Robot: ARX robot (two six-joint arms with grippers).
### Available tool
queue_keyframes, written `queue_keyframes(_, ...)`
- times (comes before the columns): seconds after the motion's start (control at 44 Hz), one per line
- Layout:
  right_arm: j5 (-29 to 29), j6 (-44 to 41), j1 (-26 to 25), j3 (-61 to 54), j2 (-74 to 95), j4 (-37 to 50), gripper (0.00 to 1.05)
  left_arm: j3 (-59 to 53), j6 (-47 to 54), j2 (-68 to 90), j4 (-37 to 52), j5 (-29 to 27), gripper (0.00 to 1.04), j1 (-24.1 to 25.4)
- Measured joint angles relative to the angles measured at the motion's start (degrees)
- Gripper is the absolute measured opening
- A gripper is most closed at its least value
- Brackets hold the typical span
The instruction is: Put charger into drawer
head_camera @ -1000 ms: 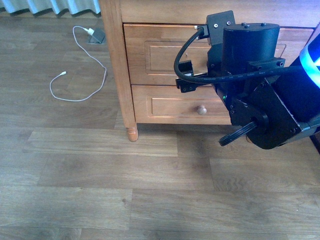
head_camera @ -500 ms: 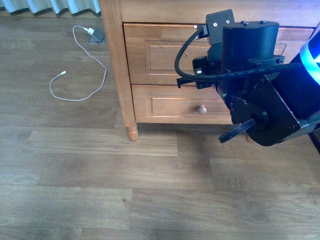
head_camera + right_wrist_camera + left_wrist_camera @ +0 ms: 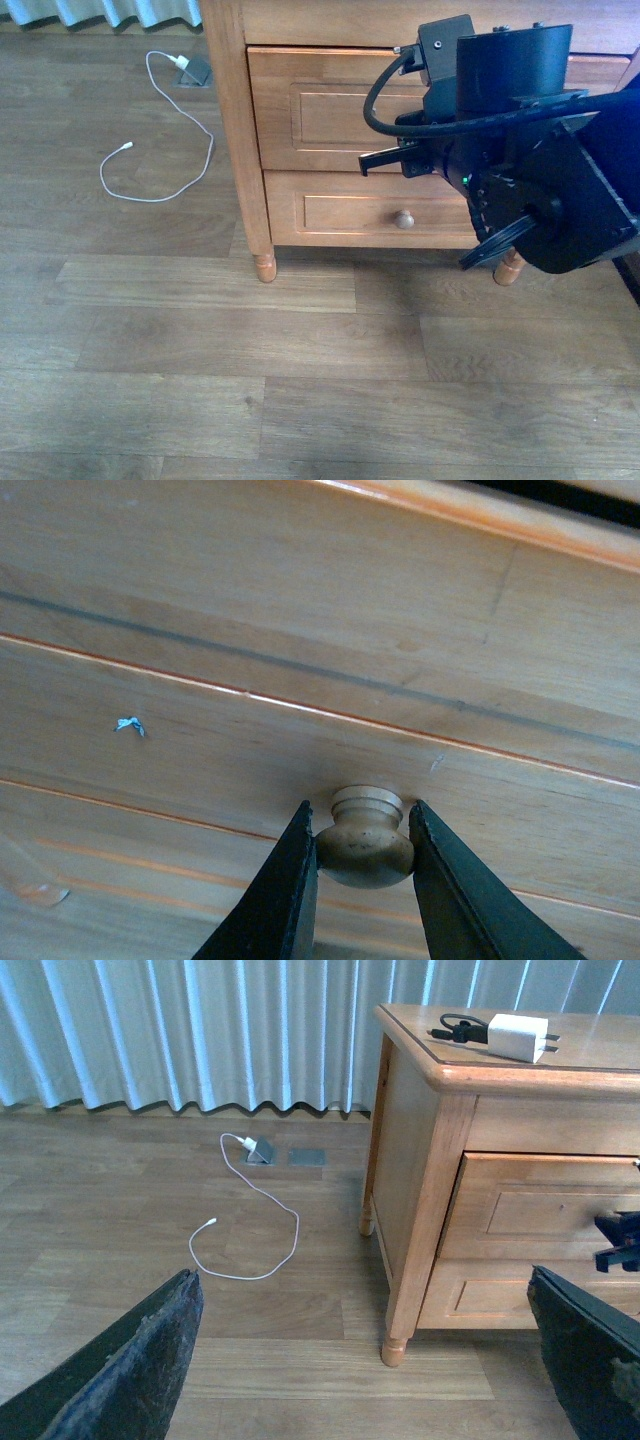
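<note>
Two tools recorded. Left tool point(image 3: 362, 1275): spread wide, empty, held over wood-plank floor point(image 3: 200, 380), where a long thin white cable point(image 3: 160, 140) is laid. Small white rectangular charger point(image 3: 517, 1037), black cord attached: placed atop light-wood nightstand point(image 3: 430, 1160). Right tool point(image 3: 360, 825): clenched on round cream knob point(image 3: 365, 842) of taller-fronted wooden drawer point(image 3: 320, 115).

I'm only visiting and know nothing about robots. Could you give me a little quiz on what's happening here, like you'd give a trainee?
1. True or false: the charger is already inside the drawer.
2. What is the right gripper closed on? A) the drawer's knob B) the charger C) the white cable
3. Is the left gripper open or shut?

Key
1. False; it lies on top of the nightstand.
2. A; the white cable lies on the floor.
3. Open, holding nothing.
</note>
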Motion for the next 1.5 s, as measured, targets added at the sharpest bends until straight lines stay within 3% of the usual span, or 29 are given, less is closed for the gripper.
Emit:
queue_keyframes(0.227,-7.3,2.9,-0.4,-13.3,-11.8,-7.4,0.22,0.0,0.0,0.0,0.0,0.0,0.99,0.0)
queue_keyframes(0.591,-16.5,3.8,-1.8,-34.2,-27.9,-9.4,0.21,0.0,0.0,0.0,0.0,0.0,0.99,0.0)
queue_keyframes(0.682,-17.4,4.8,-2.2,-37.6,-30.6,-9.4,0.36,0.0,0.0,0.0,0.0,0.0,0.99,0.0)
queue_keyframes(0.75,-17.8,5.4,-3.4,-41.3,-35.0,-12.2,0.52,0.0,0.0,0.0,0.0,0.0,0.99,0.0)
queue_keyframes(1.0,-22.6,6.0,-9.0,-45.8,-58.9,-23.6,0.96,0.0,0.0,0.0,0.0,0.0,0.99,0.0)
queue_keyframes(1.273,-29.2,1.4,-17.9,-47.7,-81.4,-30.6,0.96,0.0,0.0,0.0,0.0,0.0,0.99,0.0)
queue_keyframes(1.5,-41.6,-1.3,-33.2,-52.8,-101.2,-41.7,0.96,0.0,0.0,0.0,0.0,0.0,0.99,0.0)
